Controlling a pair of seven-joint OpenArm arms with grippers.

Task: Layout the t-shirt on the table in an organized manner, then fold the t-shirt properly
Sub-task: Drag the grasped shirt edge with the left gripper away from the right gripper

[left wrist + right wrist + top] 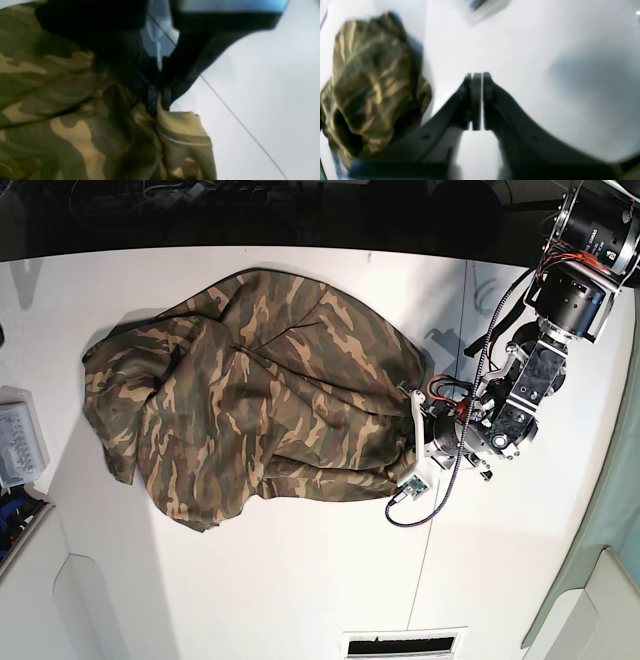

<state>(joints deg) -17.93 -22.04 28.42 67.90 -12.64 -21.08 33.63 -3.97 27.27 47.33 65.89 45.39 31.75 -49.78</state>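
Clamped on a hem fold of the t-shirt (180, 130), the left jaws are mid-layout, likely pulling toward the surface (300, 580) edge next; right jaws nearly closed, empty.

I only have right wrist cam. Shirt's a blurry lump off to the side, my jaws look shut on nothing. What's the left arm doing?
Observer: The left gripper is shut on the t-shirt, pinching a hemmed edge; that shows in the left wrist view.
Operator: Where on the shirt?
Observer: In the base view, at the edge nearest the left arm, close to the table seam.
Operator: Is it laid out yet?
Observer: No. The base view shows it spread but wrinkled and bunched, no clean sleeves or outline.
Operator: Is my arm in the base view?
Observer: No, only the left arm shows there. The right gripper appears only in your view, shut, over bare table.
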